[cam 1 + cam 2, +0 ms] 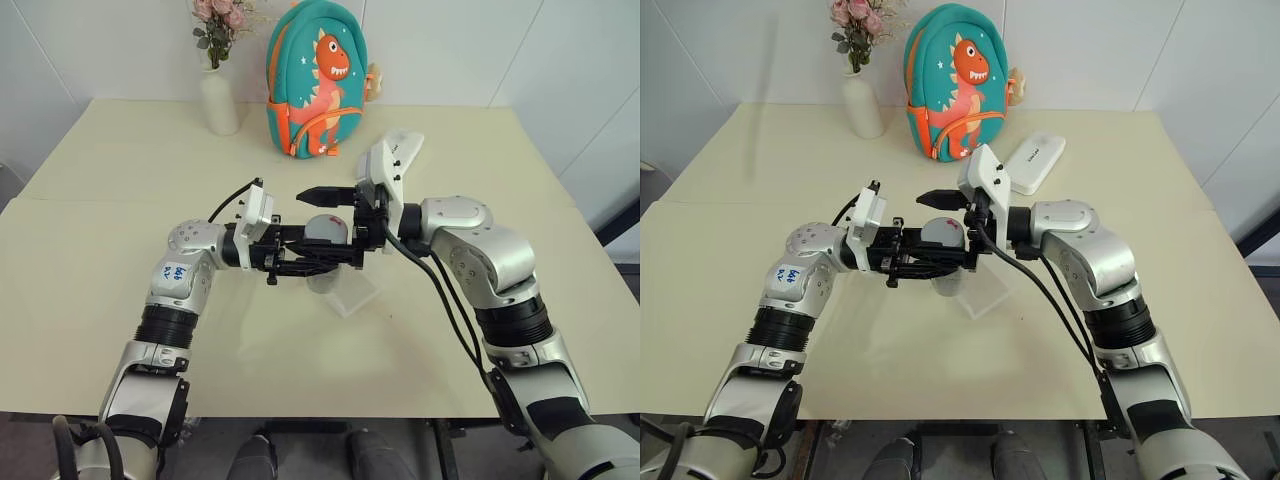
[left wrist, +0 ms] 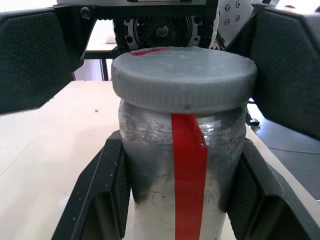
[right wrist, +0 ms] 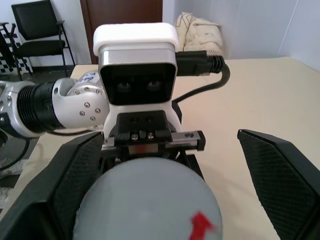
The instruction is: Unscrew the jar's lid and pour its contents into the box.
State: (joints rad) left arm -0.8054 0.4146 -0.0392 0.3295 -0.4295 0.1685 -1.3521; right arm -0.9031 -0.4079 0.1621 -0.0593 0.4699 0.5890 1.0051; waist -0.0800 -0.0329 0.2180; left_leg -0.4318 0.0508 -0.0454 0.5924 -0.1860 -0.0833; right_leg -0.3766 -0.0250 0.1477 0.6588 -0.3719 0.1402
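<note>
See-through jar with a red stripe [image 2: 187, 175] stands upright above the cream tabletop [image 1: 90, 300], clenched in your left tool [image 1: 325, 255]. Its round grey lid [image 2: 184, 77] sits on top, screwed on. Your right tool [image 1: 330, 215] is spread wide, one finger on each side of that lid, so it looks ready to squeeze and twist. Just below waits the clear plastic box [image 1: 355, 295].

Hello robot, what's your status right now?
Left pincer shut on jar. Right pincer open, straddling lid, lid still on. Box waiting below; nothing in the way.
</note>
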